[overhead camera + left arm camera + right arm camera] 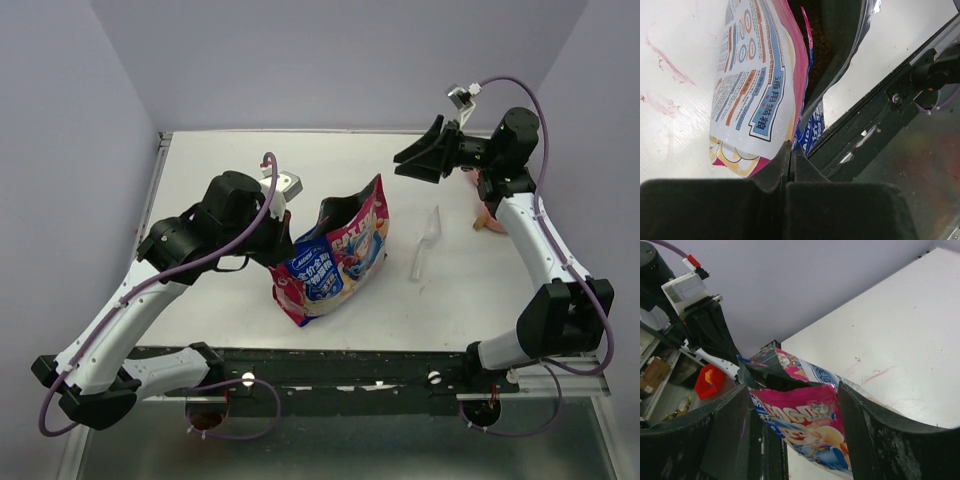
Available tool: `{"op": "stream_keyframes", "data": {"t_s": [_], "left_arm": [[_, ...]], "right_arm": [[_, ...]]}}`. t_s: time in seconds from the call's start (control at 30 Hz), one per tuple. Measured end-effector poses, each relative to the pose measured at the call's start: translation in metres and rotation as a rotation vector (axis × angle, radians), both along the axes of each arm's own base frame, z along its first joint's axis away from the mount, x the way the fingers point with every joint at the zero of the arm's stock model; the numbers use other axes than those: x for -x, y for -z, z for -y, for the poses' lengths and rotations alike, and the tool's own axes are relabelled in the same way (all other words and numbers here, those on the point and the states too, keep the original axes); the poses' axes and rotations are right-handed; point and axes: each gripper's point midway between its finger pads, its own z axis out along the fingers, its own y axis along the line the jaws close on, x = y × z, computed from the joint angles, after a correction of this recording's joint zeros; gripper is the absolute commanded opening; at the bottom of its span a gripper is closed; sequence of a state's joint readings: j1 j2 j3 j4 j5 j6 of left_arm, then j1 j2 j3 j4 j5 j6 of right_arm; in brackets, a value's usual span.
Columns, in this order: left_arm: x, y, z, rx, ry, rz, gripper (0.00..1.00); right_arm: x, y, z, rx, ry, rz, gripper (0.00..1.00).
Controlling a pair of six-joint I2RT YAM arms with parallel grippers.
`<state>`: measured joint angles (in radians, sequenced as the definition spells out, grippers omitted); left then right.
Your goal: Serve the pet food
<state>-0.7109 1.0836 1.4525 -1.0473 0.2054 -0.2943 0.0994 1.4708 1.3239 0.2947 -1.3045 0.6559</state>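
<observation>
While the left gripper (pixel 791 162) is shut on the upper rim of the cat-food bag (pixel 335 262), the kibble (pixel 821 47) is seen inside the bag's open mouth. "通用猫粮" is printed on the back panel; the front's blue oval brand cannot be read. The clear scoop (pixel 426 243), its long axis running near-to-far, lies right of the bag. It is nearer the right gripper (pixel 418 155), which hangs wide open and empty beyond it.

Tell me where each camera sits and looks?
Top external: above and behind, looking down at the table, bag, scoop; both arms show.
Left wrist: on the left arm, facing the bag its left tool pinches; pet food inside.
Right wrist: on the right arm, facing the bag past the open right tool.
All three share the bag.
</observation>
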Motion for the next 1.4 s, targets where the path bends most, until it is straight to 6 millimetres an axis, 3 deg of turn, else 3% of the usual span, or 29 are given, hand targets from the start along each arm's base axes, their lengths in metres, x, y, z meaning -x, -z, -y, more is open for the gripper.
{"op": "stream_keyframes", "data": {"t_s": [0.13, 0.33, 0.73, 0.87, 1.03, 1.4], "left_arm": [[0.000, 0.000, 0.001, 0.001, 0.006, -0.012, 0.00], [0.000, 0.001, 0.004, 0.008, 0.022, -0.034, 0.00], [0.000, 0.002, 0.002, 0.017, 0.007, -0.058, 0.00], [0.000, 0.003, 0.001, 0.017, 0.000, -0.066, 0.00], [0.000, 0.003, 0.000, 0.022, -0.013, -0.074, 0.00], [-0.004, 0.005, -0.006, 0.038, -0.045, -0.063, 0.00]], "right_arm": [[-0.005, 0.022, 0.016, 0.007, 0.027, -0.046, 0.78], [-0.008, 0.057, 0.018, 0.051, 0.049, -0.102, 0.76], [0.002, 0.093, -0.013, 0.083, -0.094, -0.116, 0.57], [0.007, 0.105, -0.031, 0.091, -0.151, -0.139, 0.60], [0.013, 0.104, -0.041, 0.093, -0.179, -0.127, 0.68], [0.007, 0.095, -0.042, 0.088, -0.179, -0.089, 0.17]]}}
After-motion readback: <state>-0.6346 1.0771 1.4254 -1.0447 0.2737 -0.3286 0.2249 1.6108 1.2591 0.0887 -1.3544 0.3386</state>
